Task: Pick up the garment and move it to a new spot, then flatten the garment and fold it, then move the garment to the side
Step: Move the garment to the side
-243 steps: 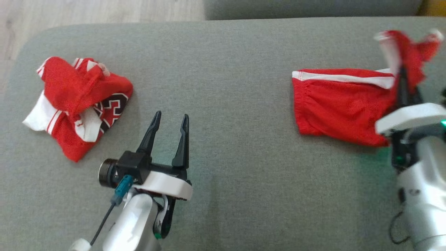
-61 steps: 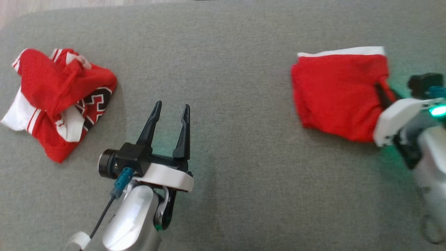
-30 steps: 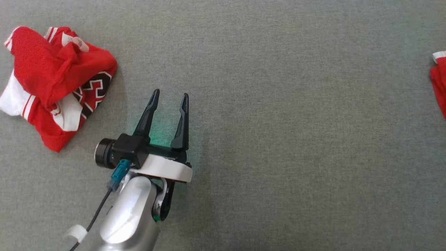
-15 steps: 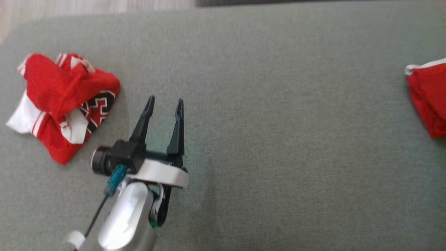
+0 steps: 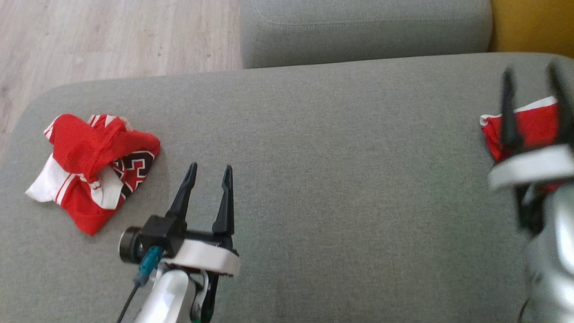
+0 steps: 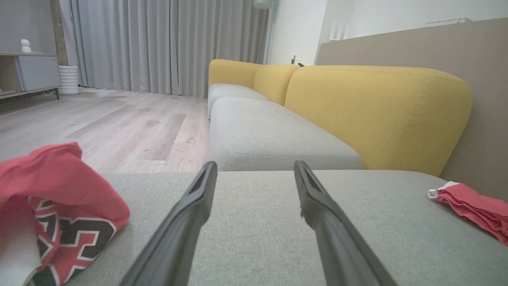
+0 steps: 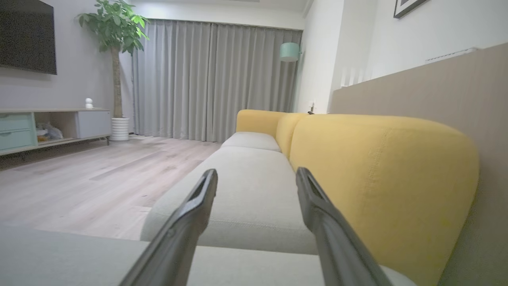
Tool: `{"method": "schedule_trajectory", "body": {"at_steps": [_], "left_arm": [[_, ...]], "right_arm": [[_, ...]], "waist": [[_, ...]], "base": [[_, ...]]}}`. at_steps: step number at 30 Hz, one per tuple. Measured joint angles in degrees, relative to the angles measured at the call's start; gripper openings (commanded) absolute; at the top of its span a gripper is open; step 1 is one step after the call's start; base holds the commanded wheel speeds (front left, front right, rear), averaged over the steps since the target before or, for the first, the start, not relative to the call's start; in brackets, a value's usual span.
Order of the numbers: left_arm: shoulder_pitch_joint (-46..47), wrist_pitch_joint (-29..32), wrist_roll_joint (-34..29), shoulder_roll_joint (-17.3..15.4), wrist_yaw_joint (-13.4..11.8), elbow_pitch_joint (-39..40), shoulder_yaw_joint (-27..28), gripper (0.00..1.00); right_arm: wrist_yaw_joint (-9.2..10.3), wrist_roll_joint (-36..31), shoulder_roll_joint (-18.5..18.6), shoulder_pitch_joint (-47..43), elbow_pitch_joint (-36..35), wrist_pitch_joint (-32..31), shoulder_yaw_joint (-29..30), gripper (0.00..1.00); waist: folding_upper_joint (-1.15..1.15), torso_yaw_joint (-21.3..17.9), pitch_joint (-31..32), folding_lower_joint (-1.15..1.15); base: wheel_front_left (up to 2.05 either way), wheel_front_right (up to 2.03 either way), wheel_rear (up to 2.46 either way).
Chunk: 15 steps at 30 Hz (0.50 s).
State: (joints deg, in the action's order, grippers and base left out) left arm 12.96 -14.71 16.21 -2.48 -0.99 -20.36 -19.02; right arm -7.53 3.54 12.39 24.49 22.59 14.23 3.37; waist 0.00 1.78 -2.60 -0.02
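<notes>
A folded red garment with a white band (image 5: 533, 128) lies flat at the right end of the grey sofa seat (image 5: 336, 157); it also appears as a low red stack (image 6: 472, 206) in the left wrist view. My right gripper (image 5: 529, 71) hovers over it, open and holding nothing, its fingers (image 7: 257, 171) pointing along the sofa. A crumpled red and white jersey with a black pattern (image 5: 94, 166) sits at the left end, close on the left (image 6: 51, 206) in the left wrist view. My left gripper (image 5: 210, 168) is open and empty beside it, jaws (image 6: 255, 165) wide apart.
A second grey seat cushion (image 5: 358, 31) adjoins the far edge. The yellow backrest (image 5: 533, 22) rises at the far right, and again as a tall yellow backrest (image 7: 381, 178) close to the right fingers. Wooden floor (image 5: 112, 36) lies beyond the left corner.
The head camera has tilted up and shifted, bringing more beyond the seat's far edge into view. My right gripper has come back into view, open, over the folded garment. The left gripper stays open.
</notes>
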Motion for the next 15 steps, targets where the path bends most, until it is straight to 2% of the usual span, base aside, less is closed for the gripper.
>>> {"method": "schedule_trajectory", "body": {"at_steps": [6, 10, 15], "left_arm": [[-2.28, 0.00, 0.00, -0.04, -0.10, 0.20, 0.79, 1.00], [-3.63, 0.00, -0.05, -0.04, -0.10, 0.53, 1.05, 1.00], [-5.15, 0.00, -0.05, -0.14, -0.60, 1.31, 2.31, 1.00]], "right_arm": [[0.00, 1.52, -6.15, -13.10, -6.71, 0.14, -0.92, 1.00], [0.00, 2.04, -8.06, -20.02, -10.34, 0.14, -0.63, 1.00], [0.00, 2.50, -9.28, -25.87, -11.54, 0.14, -0.87, 1.00]], "waist": [[0.00, 0.57, 0.62, 0.01], [0.00, 0.88, 1.03, 0.01], [0.00, 0.87, 1.30, 0.01]], "base": [[0.00, 0.00, 0.00], [0.00, 0.00, 0.00], [0.00, 0.00, 0.00]]}}
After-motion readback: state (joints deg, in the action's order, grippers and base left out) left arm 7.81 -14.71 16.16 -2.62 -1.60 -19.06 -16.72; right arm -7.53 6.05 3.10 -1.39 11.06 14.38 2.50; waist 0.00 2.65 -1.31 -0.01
